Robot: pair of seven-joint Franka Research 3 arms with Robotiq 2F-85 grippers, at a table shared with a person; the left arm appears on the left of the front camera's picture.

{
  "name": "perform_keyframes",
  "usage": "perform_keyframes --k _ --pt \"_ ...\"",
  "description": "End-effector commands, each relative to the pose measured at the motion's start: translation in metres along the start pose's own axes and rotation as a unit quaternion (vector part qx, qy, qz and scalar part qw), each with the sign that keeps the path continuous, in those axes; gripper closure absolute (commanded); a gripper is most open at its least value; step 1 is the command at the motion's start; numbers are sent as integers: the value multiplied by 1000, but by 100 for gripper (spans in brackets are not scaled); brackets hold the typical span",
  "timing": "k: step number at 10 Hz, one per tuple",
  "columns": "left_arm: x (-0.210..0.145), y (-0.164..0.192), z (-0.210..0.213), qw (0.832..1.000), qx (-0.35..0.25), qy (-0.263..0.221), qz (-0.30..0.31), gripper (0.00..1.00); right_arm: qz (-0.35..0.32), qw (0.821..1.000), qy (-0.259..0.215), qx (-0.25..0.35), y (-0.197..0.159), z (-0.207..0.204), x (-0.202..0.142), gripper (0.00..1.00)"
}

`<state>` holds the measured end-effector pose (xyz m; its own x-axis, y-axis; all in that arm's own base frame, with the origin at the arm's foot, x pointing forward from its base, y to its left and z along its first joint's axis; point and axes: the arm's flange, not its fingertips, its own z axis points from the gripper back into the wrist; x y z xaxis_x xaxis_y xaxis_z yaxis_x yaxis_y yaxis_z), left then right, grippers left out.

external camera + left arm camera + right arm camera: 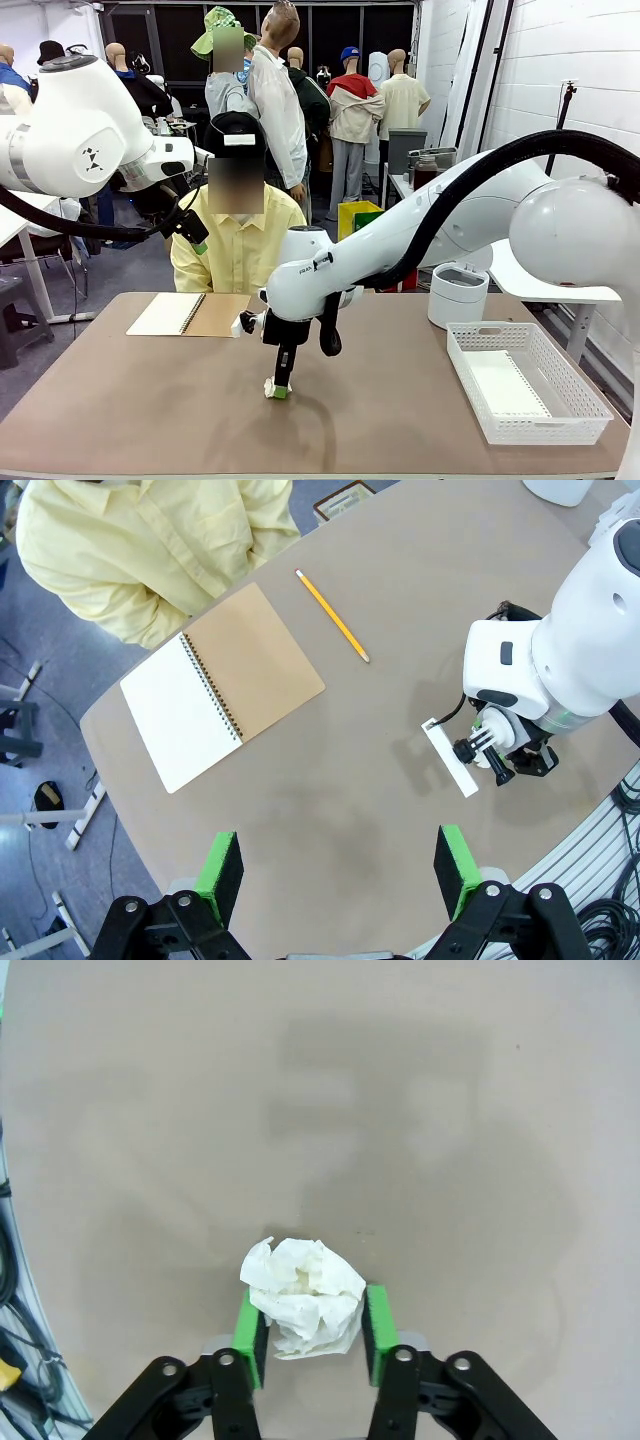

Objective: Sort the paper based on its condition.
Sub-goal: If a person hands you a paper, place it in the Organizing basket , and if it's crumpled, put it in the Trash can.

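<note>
right gripper (310,1345) clamps a crumpled paper ball (302,1298) at the table's (140,410) near middle, not yet sorted; a flat sheet (506,384) lies in the white basket (575,390) right; left gripper (338,875) released.

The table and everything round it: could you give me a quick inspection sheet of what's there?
Surface: brown table, bare in the middle.
Job's things: crumpled paper ball between the right hand's pads; flat white sheet in the white basket.
Clutter: open spiral notebook, pencil, white round container.
Grippers: right hand low at the table, pads against the ball; left hand open, high above the table.
Cables: black hose along the right arm.
Surroundings: person in a yellow shirt at the far side.
</note>
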<state>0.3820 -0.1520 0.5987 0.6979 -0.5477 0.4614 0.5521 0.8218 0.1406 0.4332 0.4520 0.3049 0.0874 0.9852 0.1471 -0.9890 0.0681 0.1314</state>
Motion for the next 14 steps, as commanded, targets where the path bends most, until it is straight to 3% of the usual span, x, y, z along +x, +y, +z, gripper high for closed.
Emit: perform_keyframes --k 1,5,8,12,14 --pt "0 2 1 1000 -1 -1 -1 0 -15 1000 -3 6 0 -5 0 60" --pt "0 2 1 1000 -1 -1 -1 0 -47 998 -33 10 -5 2 -8 60" --pt "0 2 1 1000 -1 -1 -1 0 -130 990 -49 -24 -21 50 -41 60" --pt "0 2 1 1000 -1 -1 -1 0 -257 960 -32 -104 -61 134 -109 60" --pt "0 2 1 1000 -1 -1 -1 0 -319 941 -19 -112 -78 166 -137 60"
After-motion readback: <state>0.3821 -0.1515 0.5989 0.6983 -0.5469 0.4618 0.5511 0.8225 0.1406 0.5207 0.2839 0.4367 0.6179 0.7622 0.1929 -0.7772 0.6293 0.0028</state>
